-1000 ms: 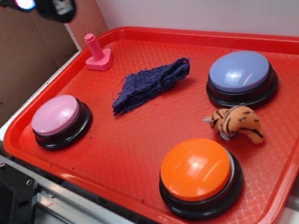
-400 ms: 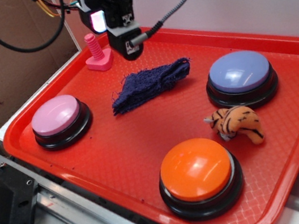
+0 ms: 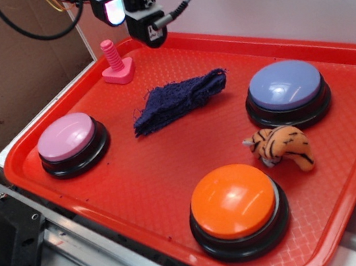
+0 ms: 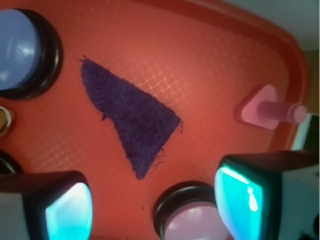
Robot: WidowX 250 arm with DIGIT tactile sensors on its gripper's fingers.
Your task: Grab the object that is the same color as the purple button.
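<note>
The dark purple cloth (image 3: pixel 179 100) lies flat and loose near the middle of the red tray (image 3: pixel 138 180), apart from everything else, so nothing blocks a descent from above. Taking the cloth as landmark: the purple button (image 3: pixel 287 91) sits just to its right, matching it in hue; the pink button (image 3: pixel 70 141) sits to its left toward the front; the pink bolt (image 3: pixel 115 63) stands upright behind it on the left; the orange button (image 3: pixel 237 206) and the plush tiger (image 3: pixel 281 146) lie in front to the right.

The gripper (image 3: pixel 151 31) hangs high above the tray's back edge, behind the cloth, pointing down. In the wrist view its two fingers (image 4: pixel 240 200) stand well apart with the cloth (image 4: pixel 130 117) between and beyond them, so it is spread wide and holds nothing. Judging by this, the approach is under way and the descent is not yet made.
</note>
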